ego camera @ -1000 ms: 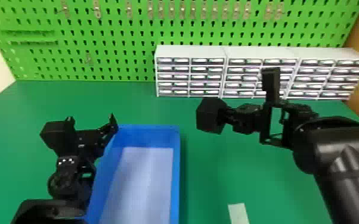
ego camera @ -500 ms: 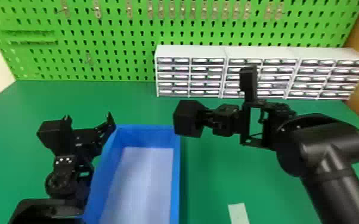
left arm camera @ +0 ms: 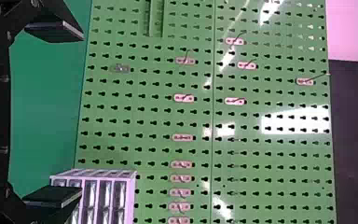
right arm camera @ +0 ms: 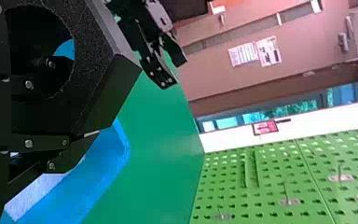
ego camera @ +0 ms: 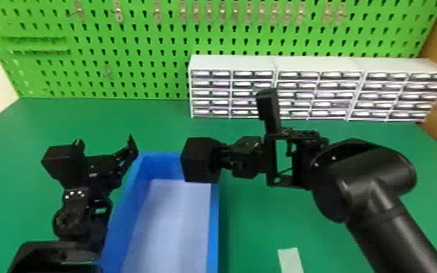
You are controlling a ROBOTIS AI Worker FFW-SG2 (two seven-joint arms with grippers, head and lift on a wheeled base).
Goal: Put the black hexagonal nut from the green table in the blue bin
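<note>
Black nut (head view): the chunky black nut (ego camera: 196, 160) is up in the right gripper (ego camera: 218, 159), over the bin's far edge, around 1 o'clock from the middle of it, so it's not down inside yet.
Right gripper: clamped onto the nut, with its arm coming in from about 4 o'clock.
Blue bin: the blue bin (ego camera: 214, 221) sits on the green table (ego camera: 254, 221), pale floor showing.
Left gripper: the left gripper (ego camera: 104, 142) hangs out at the bin's 11 o'clock, spread wide.
Drawers: the little drawers (ego camera: 232, 63) are at roughly 2 o'clock, up against the pegboard (ego camera: 148, 43).
Left wrist view: same deal, fingers (left arm camera: 51, 198) well apart, nothing between them, pegboard beyond.
Right wrist view: the nut is right up close in the grip, with part of the bin behind it and the other gripper farther off.
</note>
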